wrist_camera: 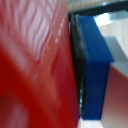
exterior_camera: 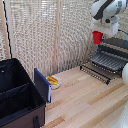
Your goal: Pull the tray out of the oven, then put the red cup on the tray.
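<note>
The red cup (exterior_camera: 97,37) hangs in the air at the exterior view's upper right, with my gripper (exterior_camera: 99,34) shut on it. It is above the near left corner of the oven (exterior_camera: 119,44). The tray (exterior_camera: 109,60), a dark wire rack, sticks out of the oven's front over the lowered door (exterior_camera: 94,72). In the wrist view the red cup (wrist_camera: 30,65) fills most of the picture, and a blue finger pad (wrist_camera: 95,65) presses against its side. The other finger is hidden behind the cup.
A big black fabric case (exterior_camera: 17,95) stands open at the exterior view's lower left, a blue panel (exterior_camera: 42,85) leaning on its side. A small bowl with yellow contents (exterior_camera: 53,81) sits on the wooden table (exterior_camera: 85,102). A slatted screen (exterior_camera: 45,35) forms the back.
</note>
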